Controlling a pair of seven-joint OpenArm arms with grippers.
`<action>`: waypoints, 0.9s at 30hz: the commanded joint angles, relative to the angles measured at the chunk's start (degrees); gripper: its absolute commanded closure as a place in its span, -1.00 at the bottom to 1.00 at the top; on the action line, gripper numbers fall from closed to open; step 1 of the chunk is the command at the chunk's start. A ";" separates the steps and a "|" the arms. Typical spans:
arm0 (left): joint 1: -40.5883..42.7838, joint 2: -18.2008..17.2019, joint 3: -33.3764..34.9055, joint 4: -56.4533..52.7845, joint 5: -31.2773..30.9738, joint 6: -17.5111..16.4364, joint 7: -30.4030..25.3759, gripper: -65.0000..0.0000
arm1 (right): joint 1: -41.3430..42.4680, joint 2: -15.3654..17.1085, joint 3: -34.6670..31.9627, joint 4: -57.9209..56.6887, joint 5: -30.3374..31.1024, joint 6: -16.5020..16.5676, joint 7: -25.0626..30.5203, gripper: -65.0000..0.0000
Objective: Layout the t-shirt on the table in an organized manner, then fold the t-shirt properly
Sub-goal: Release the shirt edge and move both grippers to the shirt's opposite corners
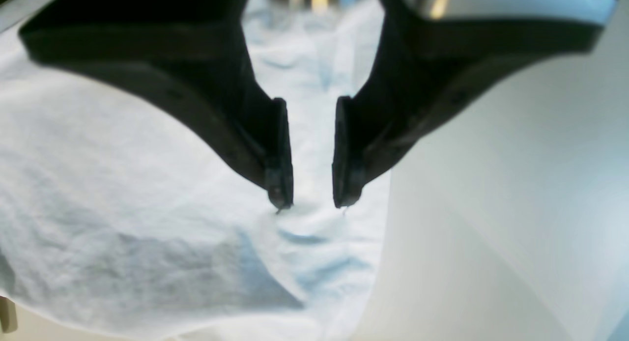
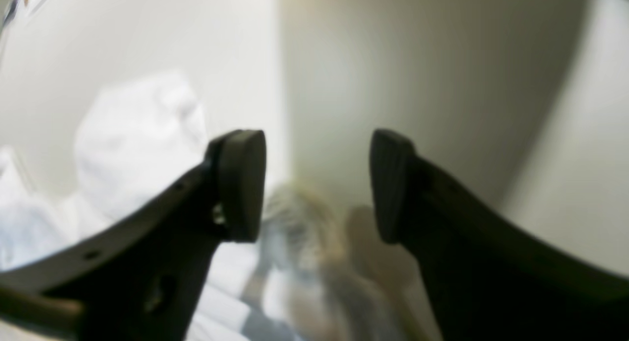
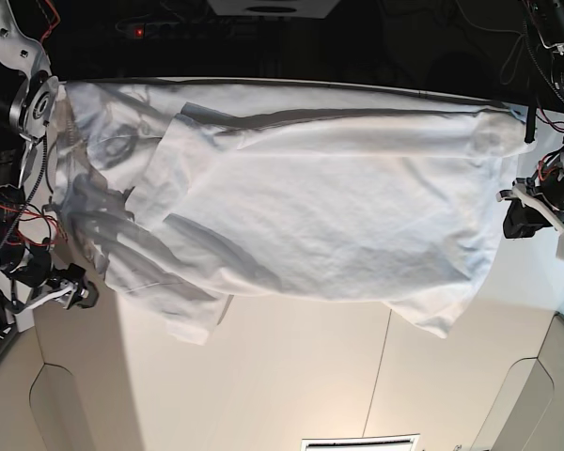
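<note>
The white t-shirt (image 3: 310, 207) lies spread wide across the far half of the table (image 3: 291, 376), wrinkled, with a folded flap at its left end. My left gripper (image 1: 312, 201) stands at the shirt's right edge (image 3: 519, 214). Its jaws are a narrow gap apart, the tips hover well above the t-shirt (image 1: 123, 193), and nothing is clamped between the pads. My right gripper (image 2: 317, 184) is partly open and empty, near the shirt's left end (image 3: 73, 293). In the blurred right wrist view the t-shirt (image 2: 137, 134) lies to its left.
A thin dark seam (image 3: 381, 366) crosses the bare table in front of the shirt. Arm hardware and cables (image 3: 19, 141) crowd the left edge, and the other arm's body (image 3: 555, 188) the right edge. The table's far edge runs just behind the shirt.
</note>
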 commanded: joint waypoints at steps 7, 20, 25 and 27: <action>-0.74 -0.98 -0.31 0.83 -0.79 -0.20 -1.49 0.44 | 1.60 0.61 -9.86 -2.99 -0.74 0.39 1.14 -0.05; -16.17 -4.07 4.22 -13.09 -0.74 1.73 -4.07 0.44 | 1.73 0.61 -10.10 -2.95 -1.11 -0.59 1.38 1.00; -32.76 -6.73 13.55 -32.94 4.00 1.75 -7.45 0.13 | 1.73 0.61 -10.10 -2.95 -1.11 -0.59 1.38 1.00; -39.01 -6.99 17.62 -41.38 7.06 1.77 -9.49 0.13 | 1.73 0.61 -10.10 -2.95 -1.09 -0.61 1.36 1.00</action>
